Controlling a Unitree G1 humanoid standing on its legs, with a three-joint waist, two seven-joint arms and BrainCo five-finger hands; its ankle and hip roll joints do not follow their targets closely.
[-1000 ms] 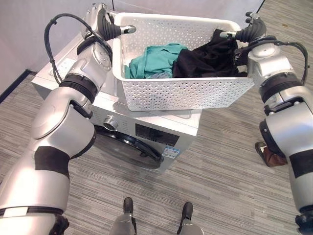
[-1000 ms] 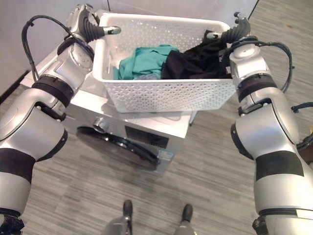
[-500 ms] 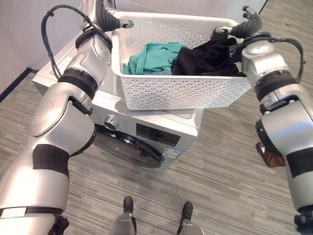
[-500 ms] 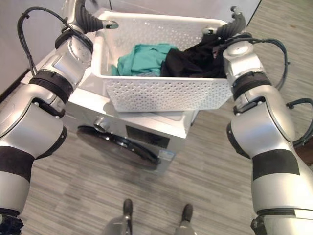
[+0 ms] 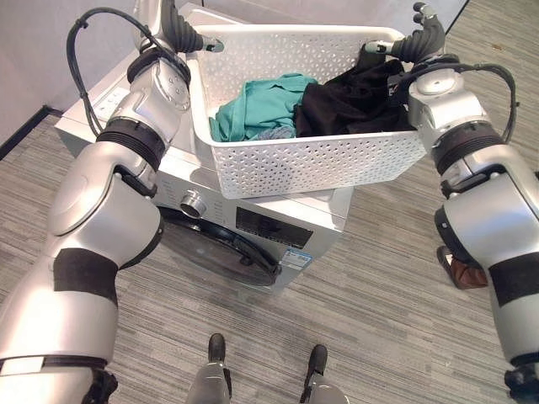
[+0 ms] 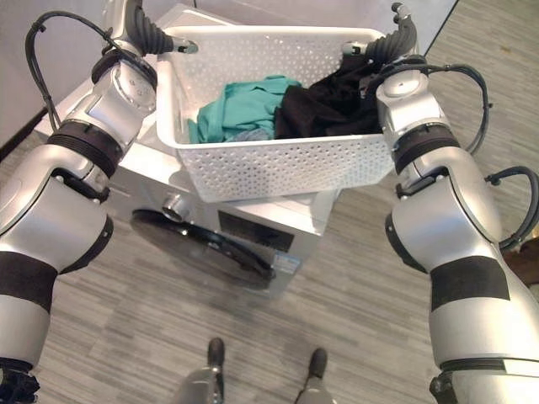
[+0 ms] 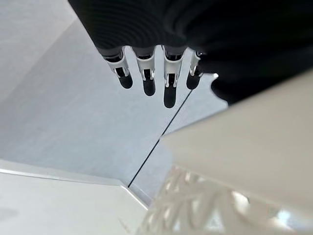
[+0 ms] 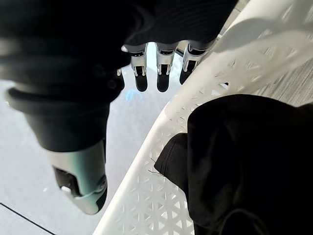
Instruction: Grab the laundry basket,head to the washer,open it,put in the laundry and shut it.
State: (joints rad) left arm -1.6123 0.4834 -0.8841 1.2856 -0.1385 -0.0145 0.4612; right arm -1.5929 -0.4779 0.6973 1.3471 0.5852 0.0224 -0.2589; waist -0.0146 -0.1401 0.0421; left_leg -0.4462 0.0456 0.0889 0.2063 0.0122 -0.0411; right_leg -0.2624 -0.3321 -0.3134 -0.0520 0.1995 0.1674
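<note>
A white perforated laundry basket [image 5: 312, 160] hangs low over the top of the white washer [image 5: 278, 231]; whether it rests on it I cannot tell. In the basket lie a teal garment [image 5: 257, 105] and a black garment [image 5: 354, 97]. My left hand [image 5: 181, 34] is at the basket's far left rim, with straight fingers [image 7: 146, 73] outside the wall and the thumb over the rim. At the far right rim my right hand [image 5: 421, 42] sits the same way, fingers [image 8: 161, 73] straight beside the black garment [image 8: 244, 147]. The washer's round door [image 5: 219, 244] is closed.
The washer stands against a pale wall [image 5: 42, 59] at the left. Its control knob [image 5: 194, 203] faces me above the door. A brown shoe [image 5: 459, 269] is on the striped grey floor [image 5: 379, 320] to the right of the washer.
Both hands have carried the basket a little closer to me over the washer's top. The view has shifted a bit.
</note>
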